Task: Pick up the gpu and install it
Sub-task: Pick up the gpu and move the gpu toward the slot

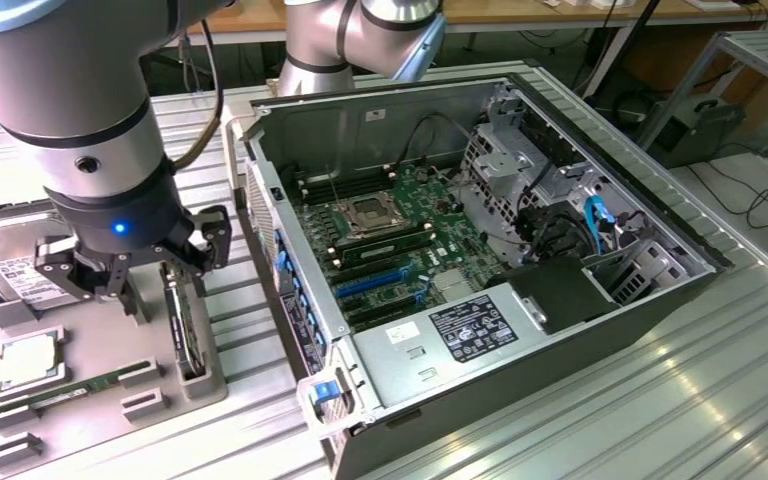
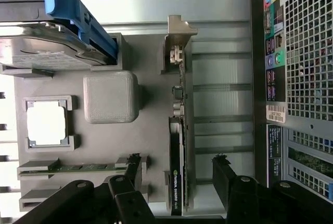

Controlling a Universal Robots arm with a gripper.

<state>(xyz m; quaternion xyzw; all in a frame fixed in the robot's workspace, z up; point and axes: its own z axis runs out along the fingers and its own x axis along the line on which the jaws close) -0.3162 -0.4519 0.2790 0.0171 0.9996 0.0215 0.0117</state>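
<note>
Right now the arm hangs over a grey parts holder that lies on the slatted metal table, beside an open computer case. The gripper is spread wide and has hold of nothing. In the wrist view its two dark fingers stand one on each side of the gpu, apart from it, with bare gaps either way.

The gpu stands on its thin edge in a slot along the holder's edge nearest the computer case. It looks dark and narrow from above, with green lettering near the fingers. Its silver bracket is at the end far from the fingers, toward the holder's corner.

Across the holder, along its far edge from the case, a hard drive with a blue carrier sits at one corner. A square processor chip lies in a frame next to it, and a narrow green memory stick lies beyond that. A plain grey block rises in the holder's middle, between the chip and the gpu.

Inside the case the green main board lies uncovered, with blue slots along its near edge.
</note>
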